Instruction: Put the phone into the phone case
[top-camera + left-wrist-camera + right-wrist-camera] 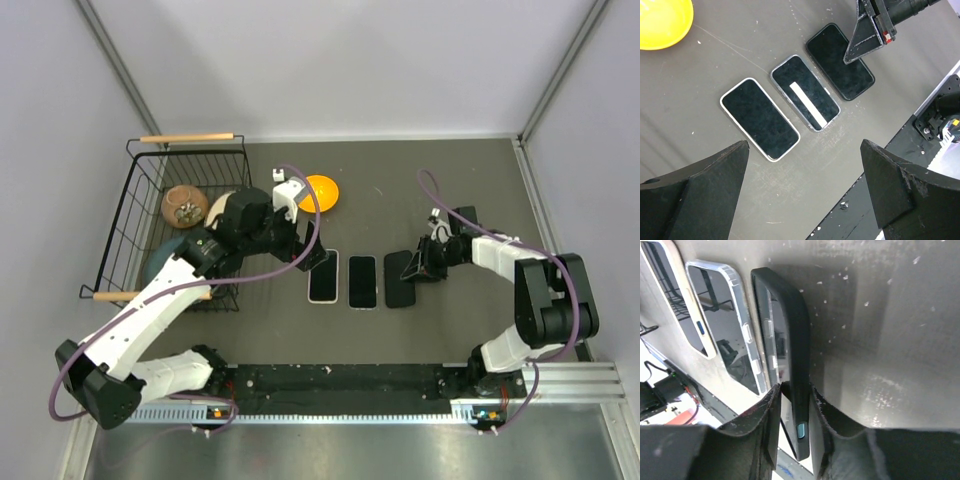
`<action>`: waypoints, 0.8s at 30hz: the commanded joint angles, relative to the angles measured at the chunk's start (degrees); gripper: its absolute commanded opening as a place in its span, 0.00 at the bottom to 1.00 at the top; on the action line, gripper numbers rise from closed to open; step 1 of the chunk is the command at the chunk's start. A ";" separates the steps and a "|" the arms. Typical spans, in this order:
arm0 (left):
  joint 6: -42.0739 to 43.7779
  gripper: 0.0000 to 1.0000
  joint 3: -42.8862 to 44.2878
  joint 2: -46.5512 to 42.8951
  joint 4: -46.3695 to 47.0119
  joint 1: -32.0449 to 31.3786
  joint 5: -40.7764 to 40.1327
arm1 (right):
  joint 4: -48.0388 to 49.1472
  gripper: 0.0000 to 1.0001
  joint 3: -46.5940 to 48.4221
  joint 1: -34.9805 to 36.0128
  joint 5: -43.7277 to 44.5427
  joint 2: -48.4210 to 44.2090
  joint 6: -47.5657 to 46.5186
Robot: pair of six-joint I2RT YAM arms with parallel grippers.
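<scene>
Two fingers of the right gripper point(796, 389) are set narrowly astride the long edge of the phone point(795, 330), which lies flat in the phone case point(725, 325). Whether it is gripped cannot be told. The left gripper point(804, 150) is held wide open. Stiff, glossy and probably slippery, the phone is best pinched by its edges.

The left arm stretches forward and inward from its base, elbow bent. The left tool point(805, 192) points downward with its fingers spread wide. The right arm doubles back toward the middle, and the right tool point(796, 412) sits low, its fingers a narrow gap apart.
</scene>
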 commanded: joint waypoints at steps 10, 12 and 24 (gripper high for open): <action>1.49 0.99 -1.47 -3.89 2.56 -0.05 -3.43 | -0.06 0.48 1.86 -0.65 7.66 -5.25 0.74; 1.23 0.99 -1.65 -4.76 3.26 0.04 -2.72 | -0.51 0.68 2.04 -0.65 9.85 -8.67 1.88; 1.23 0.99 -5.42 -13.46 9.77 -0.05 -4.48 | -4.72 0.99 1.77 -0.57 16.20 -39.69 2.50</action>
